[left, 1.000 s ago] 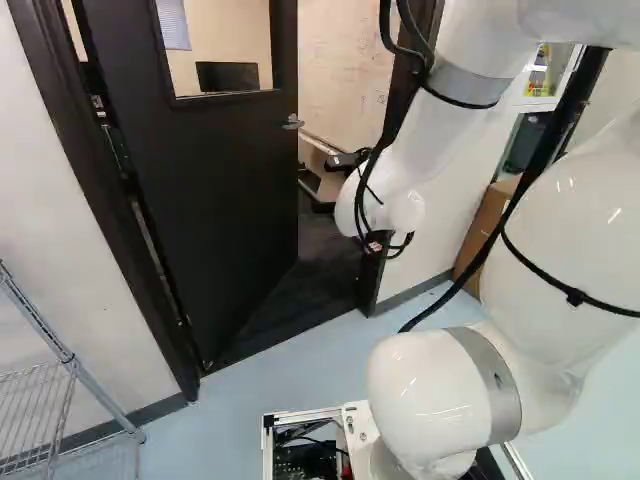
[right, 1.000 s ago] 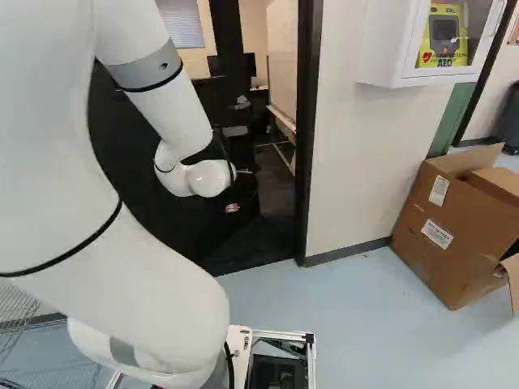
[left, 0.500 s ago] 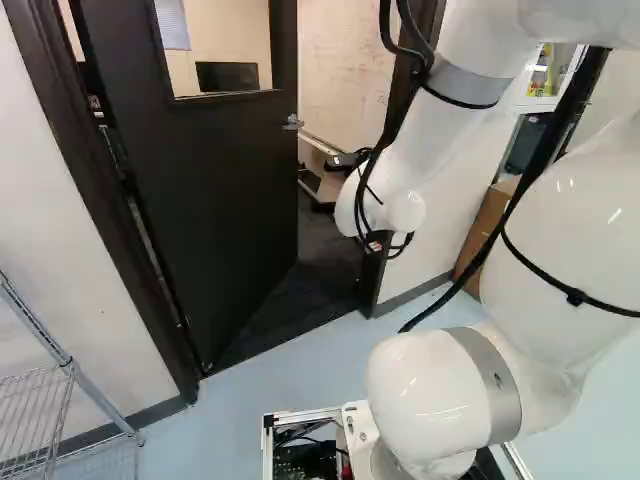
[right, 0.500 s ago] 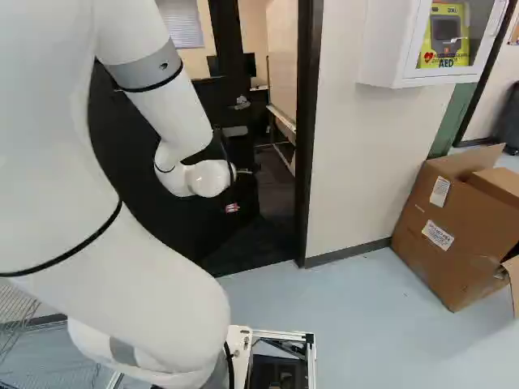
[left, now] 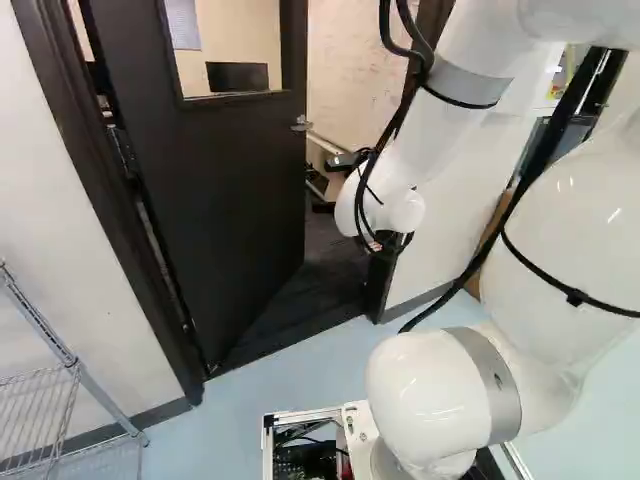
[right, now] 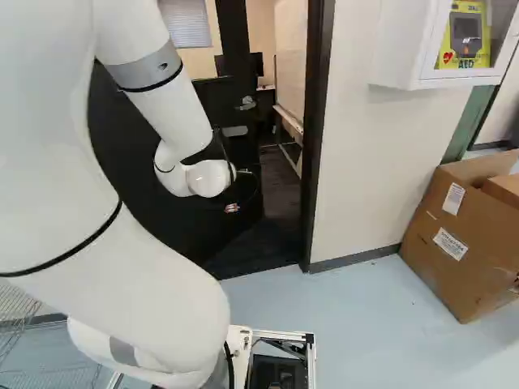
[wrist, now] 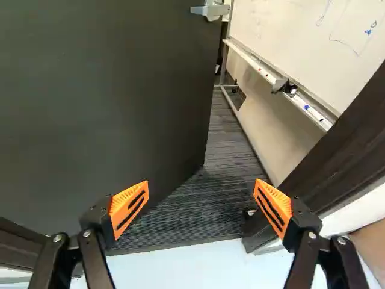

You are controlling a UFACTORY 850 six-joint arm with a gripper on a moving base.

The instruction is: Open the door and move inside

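The dark door point(left: 225, 190) stands swung inward, with its silver handle point(left: 301, 124) near its free edge. Dark carpet shows through the doorway. In the right base view my gripper point(right: 233, 208) is mostly hidden beyond the white wrist, dark against the door. The wrist view shows the gripper point(wrist: 200, 208) open, its orange-padded fingers wide apart with nothing between them. Ahead of it lies the gap between the door's edge and the dark frame post point(wrist: 337, 141). The handle point(wrist: 210, 10) is farther ahead, clear of both fingers.
Beyond the doorway a whiteboard point(wrist: 295, 36) with a marker ledge lines one side. A wire shelf point(left: 70, 400) stands near the frame's hinge side. Past the other post are a wall, a white cabinet point(right: 405, 49) and a cardboard box point(right: 462, 243).
The base has moved: door, frame, cabinet and box have all shifted rightward in both base views, as with a slight turn to the left. The arm keeps its pose against its lowest joint.
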